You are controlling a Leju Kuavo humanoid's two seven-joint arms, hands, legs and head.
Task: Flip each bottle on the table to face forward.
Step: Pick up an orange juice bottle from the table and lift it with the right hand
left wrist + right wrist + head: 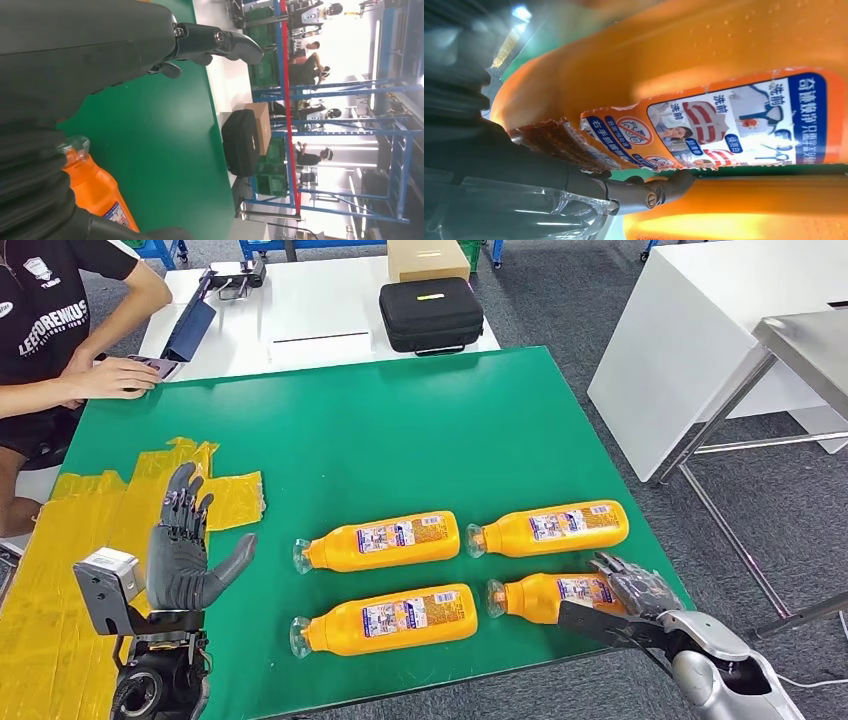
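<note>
Four orange bottles with clear caps lie on their sides on the green table (400, 430), caps to the left, in two rows of two. The far pair are the left bottle (380, 540) and the right bottle (550, 528). The near pair are the left bottle (385, 618) (100, 195) and the right bottle (550, 597) (724, 60). My right hand (635, 590) grips the base end of the near right bottle, with fingers (649, 192) against its label. My left hand (185, 545) (220, 42) is raised and open, well left of the bottles.
Yellow tape (70, 540) covers the table's left part. A person (60, 330) sits at the far left with a hand on a device. A black case (430, 315) and a cardboard box (428, 258) stand behind. White and steel tables (720, 330) stand to the right.
</note>
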